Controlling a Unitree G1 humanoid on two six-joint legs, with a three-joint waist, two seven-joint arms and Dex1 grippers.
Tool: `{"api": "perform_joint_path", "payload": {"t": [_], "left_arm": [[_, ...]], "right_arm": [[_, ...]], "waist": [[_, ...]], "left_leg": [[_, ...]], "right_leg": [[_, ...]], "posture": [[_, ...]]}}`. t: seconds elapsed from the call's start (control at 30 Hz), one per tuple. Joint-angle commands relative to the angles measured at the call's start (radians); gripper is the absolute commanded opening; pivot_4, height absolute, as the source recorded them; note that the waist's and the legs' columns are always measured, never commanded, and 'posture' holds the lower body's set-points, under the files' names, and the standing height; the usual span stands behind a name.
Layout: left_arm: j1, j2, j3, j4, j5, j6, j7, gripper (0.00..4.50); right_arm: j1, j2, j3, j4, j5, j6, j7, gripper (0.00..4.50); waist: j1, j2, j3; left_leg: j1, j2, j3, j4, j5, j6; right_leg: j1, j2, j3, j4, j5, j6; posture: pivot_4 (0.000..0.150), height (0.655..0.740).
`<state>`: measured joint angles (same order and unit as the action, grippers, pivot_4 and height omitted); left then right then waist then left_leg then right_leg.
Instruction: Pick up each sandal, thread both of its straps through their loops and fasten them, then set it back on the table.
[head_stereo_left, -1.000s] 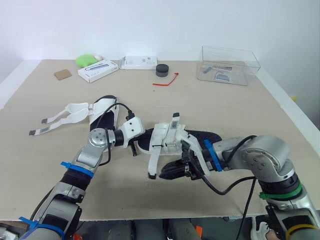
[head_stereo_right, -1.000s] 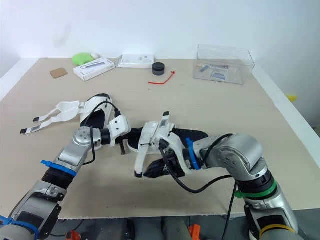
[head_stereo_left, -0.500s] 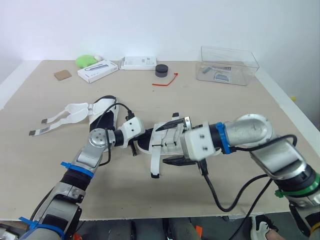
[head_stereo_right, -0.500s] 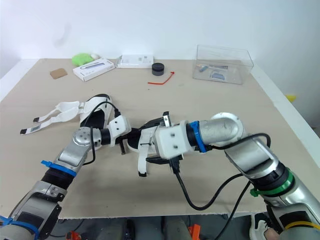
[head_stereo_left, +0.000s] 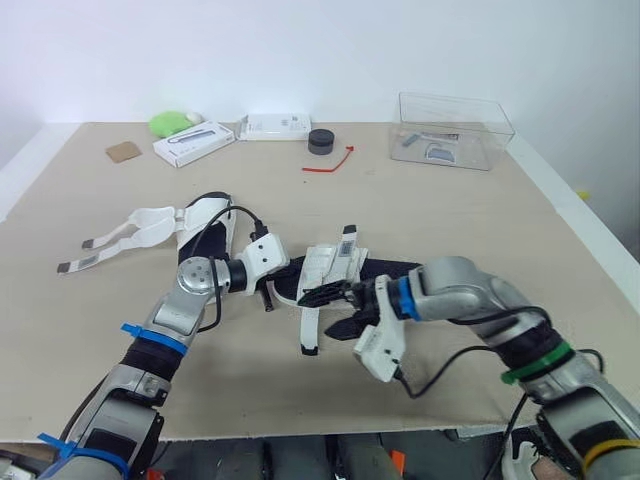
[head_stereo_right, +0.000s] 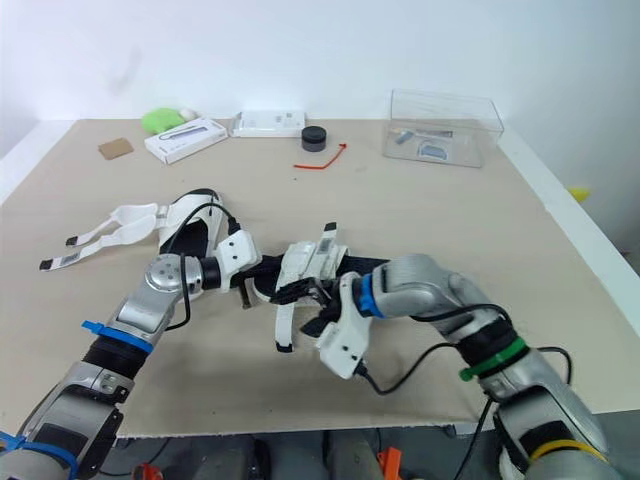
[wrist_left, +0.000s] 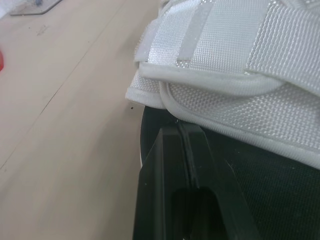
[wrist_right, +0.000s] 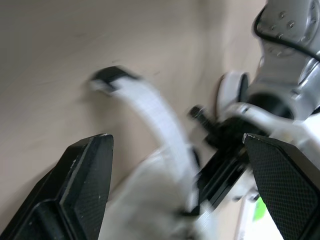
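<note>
The sandal (head_stereo_left: 335, 265) lies on the table (head_stereo_left: 450, 210) near the front edge, between the two pincers. The left pincer (head_stereo_left: 268, 292) is at its toe end, and the left wrist view shows its fingers (wrist_left: 186, 200) clenched together on the black sole rim, just under the white webbing. The right pincer (head_stereo_left: 335, 311) is against the sandal's near side, released, its fingers (wrist_right: 85, 175) spread wide. A loose white strap (head_stereo_left: 310, 328) with a black tip hangs from the sandal down to the table just beside this pincer; in the right wrist view it runs between the open fingers without touching either. A second sandal (head_stereo_left: 205, 222) lies further back to the left, straps splayed on the table.
</note>
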<state>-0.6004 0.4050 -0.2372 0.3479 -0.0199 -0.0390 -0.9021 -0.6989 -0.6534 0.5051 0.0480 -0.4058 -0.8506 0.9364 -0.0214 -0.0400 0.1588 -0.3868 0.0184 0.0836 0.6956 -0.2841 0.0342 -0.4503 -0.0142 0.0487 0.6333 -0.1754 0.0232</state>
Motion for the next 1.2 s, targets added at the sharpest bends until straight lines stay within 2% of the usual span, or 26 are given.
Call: {"api": "perform_joint_path", "payload": {"t": [0.03,0.2,0.27,0.33,0.43,0.5,0.53,0.57,0.8,0.97,1.2], "left_arm": [[0.018,0.007,-0.004,0.009,0.013,0.017,-0.001,0.00],[0.021,0.008,0.001,0.002,0.010,0.026,0.002,0.00],[0.023,0.009,0.002,0.000,0.010,0.028,0.002,0.00],[0.023,0.010,0.002,0.000,0.010,0.029,0.001,0.00],[0.022,0.009,0.001,0.002,0.012,0.030,0.001,0.00],[0.020,0.009,0.001,0.005,0.013,0.029,0.000,0.00],[0.019,0.009,0.001,0.007,0.013,0.028,-0.001,0.00],[0.017,0.008,0.001,0.010,0.014,0.027,-0.001,0.00],[0.009,0.006,0.000,0.021,0.016,0.023,-0.001,0.00],[0.013,0.004,-0.002,0.016,0.016,0.025,-0.002,0.00],[0.017,-0.001,-0.001,0.013,0.018,0.025,-0.004,0.00]], "right_arm": [[-0.002,0.024,-0.004,-0.003,0.033,0.044,-0.006,4.45],[-0.006,0.041,0.010,-0.014,0.068,0.063,0.010,4.45],[0.005,0.041,0.014,-0.026,0.113,0.094,0.034,3.95],[0.026,0.046,0.012,-0.045,0.191,0.157,0.065,3.27],[0.064,0.061,-0.007,-0.089,0.310,0.294,0.101,1.77],[0.081,0.075,-0.027,-0.116,0.380,0.398,0.115,0.97],[0.087,0.082,-0.038,-0.132,0.424,0.474,0.122,0.24],[0.094,0.089,-0.050,-0.151,0.471,0.565,0.131,0.10],[0.099,0.157,-0.152,-0.249,0.734,1.151,0.041,0.10],[0.009,0.225,-0.257,-0.240,0.855,1.502,-0.092,0.10],[-0.099,0.285,-0.364,-0.126,0.890,1.709,-0.220,0.10]], "waist": [[0.000,0.000,0.000],[0.000,0.000,0.000],[0.000,0.000,0.000],[0.000,0.000,0.000],[0.000,0.000,0.000],[0.000,0.000,0.000],[0.000,0.000,0.000],[0.000,0.000,0.000],[0.000,0.000,0.000],[0.000,0.000,0.000],[-0.002,0.000,0.000]], "left_leg": [[0.000,0.000,0.000,0.000,0.000,0.000],[0.000,0.000,0.001,0.000,0.000,0.000],[0.000,0.000,0.001,0.000,0.000,0.000],[0.001,0.000,0.001,0.000,0.000,0.000],[0.002,0.000,0.001,0.000,0.000,0.000],[0.003,0.001,0.000,0.000,0.000,0.000],[0.003,0.001,0.000,0.000,0.000,0.000],[0.003,0.001,0.000,0.000,0.000,0.000],[0.004,0.002,-0.001,0.000,0.000,0.000],[0.003,0.002,-0.002,0.000,0.000,0.000],[0.002,0.003,-0.003,0.000,0.001,-0.001]], "right_leg": [[0.000,0.000,0.000,0.000,0.000,0.000],[0.000,0.000,0.000,0.000,0.000,0.000],[0.000,0.000,0.000,0.000,0.000,0.000],[0.001,0.000,0.000,0.000,0.000,0.000],[0.002,0.000,0.000,0.000,0.000,-0.001],[0.002,0.000,0.000,0.000,0.000,-0.001],[0.003,0.000,0.000,0.000,0.001,-0.001],[0.003,0.000,0.000,0.000,0.001,-0.001],[0.003,0.000,-0.001,0.000,0.001,-0.002],[0.003,-0.001,-0.002,0.000,0.001,-0.003],[0.003,0.002,-0.004,0.000,0.001,-0.004]], "posture": [[0.150,0.7400],[0.150,0.7400],[0.150,0.7400],[0.150,0.7400],[0.150,0.7400],[0.150,0.7400],[0.150,0.7400],[0.150,0.7400],[0.150,0.7400],[0.150,0.7400],[0.150,0.7400]]}}
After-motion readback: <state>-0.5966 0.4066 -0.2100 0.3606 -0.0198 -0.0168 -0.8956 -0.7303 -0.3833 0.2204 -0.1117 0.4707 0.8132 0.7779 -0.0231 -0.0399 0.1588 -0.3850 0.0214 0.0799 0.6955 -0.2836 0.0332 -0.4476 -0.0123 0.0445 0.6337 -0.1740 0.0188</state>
